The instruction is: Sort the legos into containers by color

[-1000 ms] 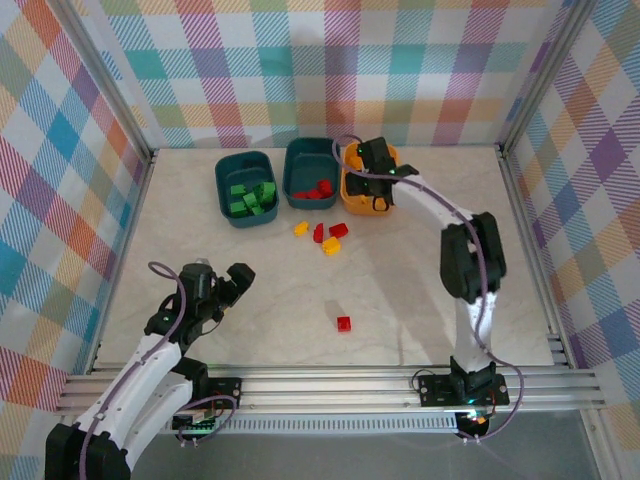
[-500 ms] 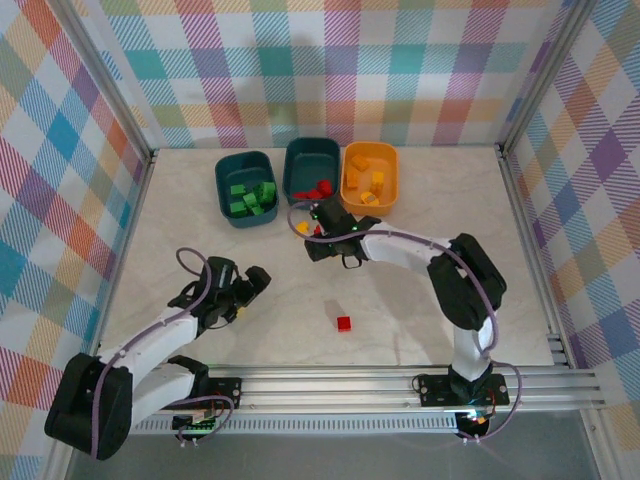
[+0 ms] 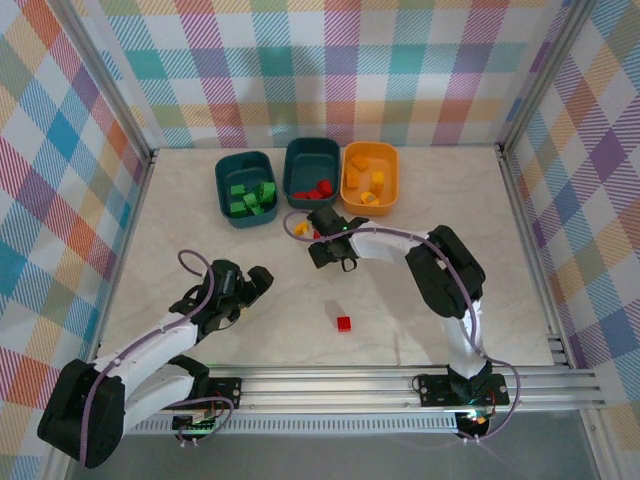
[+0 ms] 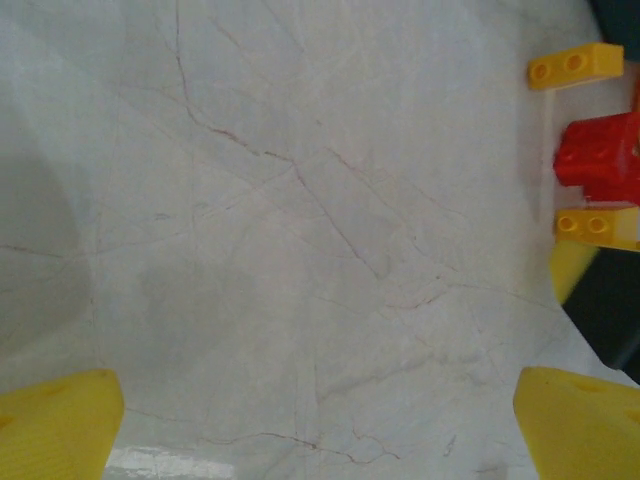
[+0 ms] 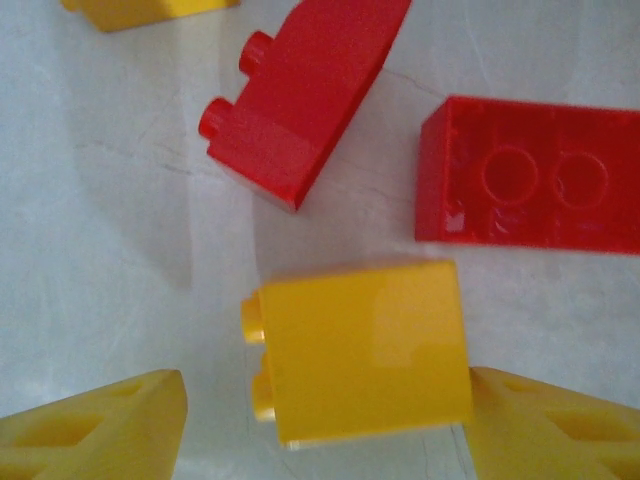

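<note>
While the lone red brick (image 3: 343, 322) sits by itself mid-table, the right gripper (image 3: 328, 243) is down on the loose cluster beyond it, jaws parted around a yellow brick (image 5: 360, 365). In the right wrist view one fingertip (image 5: 540, 425) is up against the brick's side and the other fingertip (image 5: 100, 425) stands off it with a strip of table between, so nothing is gripped. It's tight in there: a red sloped brick (image 5: 300, 110) and a flat red brick (image 5: 535, 175) lie just past the yellow one, near but apart from it. Left of the lone red brick, the left gripper (image 3: 250, 288) hangs spread wide over bare marbled table (image 4: 300, 250), holding nothing, room all round it. Well beyond the lone red brick the tubs line up side by side: left teal tub (image 3: 222, 178) with green bricks (image 3: 250, 198), middle teal tub (image 3: 290, 165) with red bricks (image 3: 318, 188), orange tub (image 3: 394, 185) with yellow bricks (image 3: 365, 185). Right of the lone red brick, open table runs out to the side rail (image 3: 522, 240)
</note>
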Robot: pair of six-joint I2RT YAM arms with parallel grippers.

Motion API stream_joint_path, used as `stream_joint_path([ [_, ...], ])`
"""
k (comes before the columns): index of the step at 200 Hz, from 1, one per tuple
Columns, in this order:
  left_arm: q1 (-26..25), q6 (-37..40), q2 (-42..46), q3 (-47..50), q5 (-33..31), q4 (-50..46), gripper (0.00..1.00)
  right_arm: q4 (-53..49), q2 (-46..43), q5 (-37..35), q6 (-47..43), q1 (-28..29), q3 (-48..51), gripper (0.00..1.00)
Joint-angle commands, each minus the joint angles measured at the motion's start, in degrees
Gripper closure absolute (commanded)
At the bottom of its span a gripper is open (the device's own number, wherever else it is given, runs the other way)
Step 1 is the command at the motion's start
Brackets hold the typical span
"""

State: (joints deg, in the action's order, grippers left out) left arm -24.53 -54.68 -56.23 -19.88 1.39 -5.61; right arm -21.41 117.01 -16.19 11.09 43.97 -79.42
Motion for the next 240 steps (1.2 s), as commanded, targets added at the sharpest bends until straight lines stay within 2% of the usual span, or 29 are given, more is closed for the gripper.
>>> stream_joint_path([
  [1,-0.43,0.01,0.23,-0.07,-1.09,-0.11,0.0,0.14,1.86,-2.01,-1.46,0.33,-2.33,0.32],
  [13,-0.38,0.09,-0.39,-0.12,-0.71,-0.11,0.0,-0.17,2.56,-2.74,-2.02,0.33,-3.16,0.36],
  [29,-0.43,0.22,-0.94,-0.07,-0.45,-0.31,0.0,0.23,1.93,-2.9,-2.26,0.32,-2.7,0.48],
  [50,-0.47,0.18,-0.76,0.08,-0.62,-0.29,0.0,4.42,-3.41,-0.7,-2.35,0.92,2.45,0.61],
  [59,-0.44,0.18,-0.64,0.1,-0.78,-0.29,0.0,5.32,-6.28,-0.15,-2.05,1.28,4.28,0.64],
  [88,-0.43,0.46,-1.59,-0.22,-0.93,1.02,0.0,6.7,-14.87,0.86,-1.92,1.24,7.12,0.66],
  [105,-0.47,0.53,-3.86,-0.8,-0.05,2.44,0.0,6.16,-16.54,1.75,-2.49,-1.23,5.67,0.66],
  [126,-1.05,0.77,-8.04,-1.93,2.44,4.3,0.0,4.87,-14.16,3.26,-2.21,-7.6,1.81,0.66],
  [156,-3.37,2.83,-13.39,-4.57,4.56,4.22,0.0,-0.02,-6.17,5.93,-0.71,-15.56,-7.62,0.67],
  [194,-5.83,3.7,-17.06,-6.22,5.14,3.99,0.0,-5.57,2.28,8.08,0.38,-20.67,-18.75,0.63],
  [215,-6.31,3.87,-18.14,-6.96,4.99,3.9,0.0,-7.97,3.9,7.37,0.61,-21.38,-22.48,0.41],
  [240,-6.58,6.16,-19.39,-8.97,4.39,2.06,0.0,-6.72,-0.41,6.94,1.22,-21.29,-19.87,0.33],
])
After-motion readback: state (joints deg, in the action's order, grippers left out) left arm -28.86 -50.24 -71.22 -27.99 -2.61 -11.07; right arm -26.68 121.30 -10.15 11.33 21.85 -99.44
